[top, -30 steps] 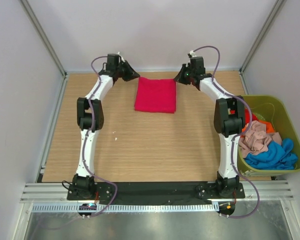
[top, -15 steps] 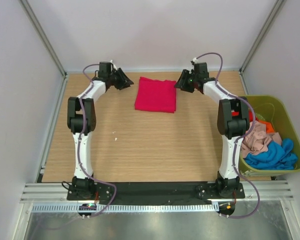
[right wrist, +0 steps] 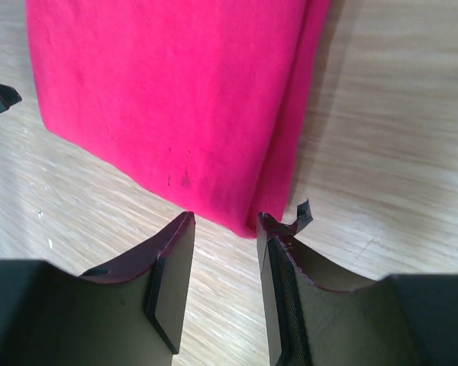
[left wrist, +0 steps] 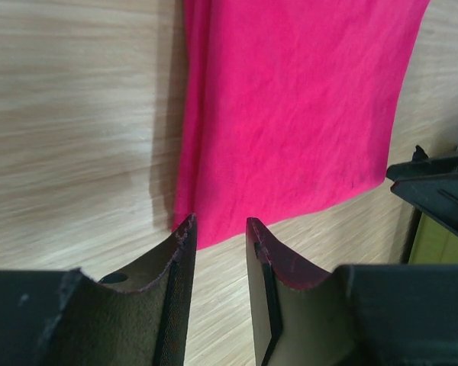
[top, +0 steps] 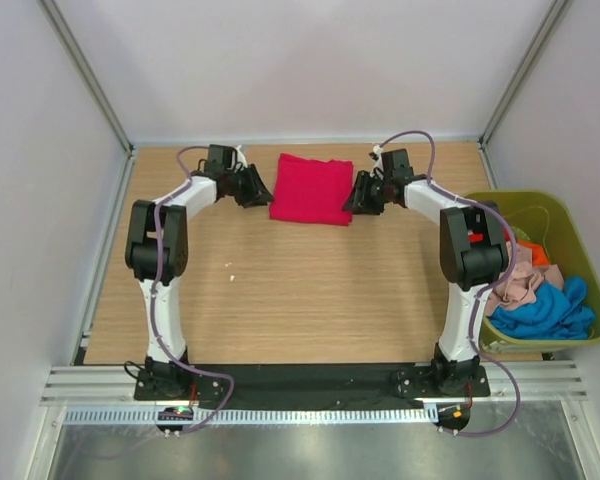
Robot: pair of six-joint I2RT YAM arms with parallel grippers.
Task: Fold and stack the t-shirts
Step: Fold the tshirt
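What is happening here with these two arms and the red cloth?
Two robot arms are folding t-shirts. A crimson-red t-shirt lies folded on the wooden table. The left arm's fingers and the right arm's fingers stand open by its two near corners, holding nothing. A beige-pink shirt, a blue shirt and an orange-red shirt lie crumpled in the olive-green tub on the right.

Plain crimson-red folded cloth t-shirt [top: 311,189], pale woodgrain counter [top: 300,290], olive-green plastic tub [top: 555,215], bright blue cloth t-shirt [top: 545,310], beige-pink cloth t-shirt [top: 517,278]
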